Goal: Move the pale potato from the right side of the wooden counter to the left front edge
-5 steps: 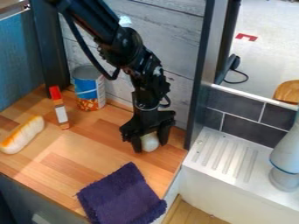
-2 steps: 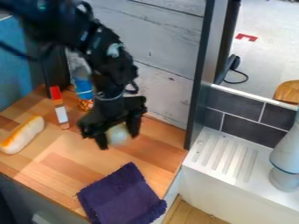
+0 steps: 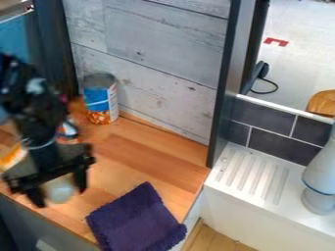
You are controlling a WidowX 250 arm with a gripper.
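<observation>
The gripper (image 3: 59,190) has its fingers closed around the white ball (image 3: 60,193), over the desk (image 3: 134,162) between the bread (image 3: 11,158) and cloth (image 3: 134,221). Carrying seems in hand; setting down calls for steady lowering before release.

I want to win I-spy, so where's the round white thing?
The round white thing is in the gripper, at the lower left of the camera view, left of the purple cloth.

Grey plank wall (image 3: 160,59), wooden counter (image 3: 147,152)
The counter lies beneath the gripper (image 3: 59,197), the wall beyond; well apart stand dark tiles (image 3: 284,151) and a white ridged ledge (image 3: 291,179).
</observation>
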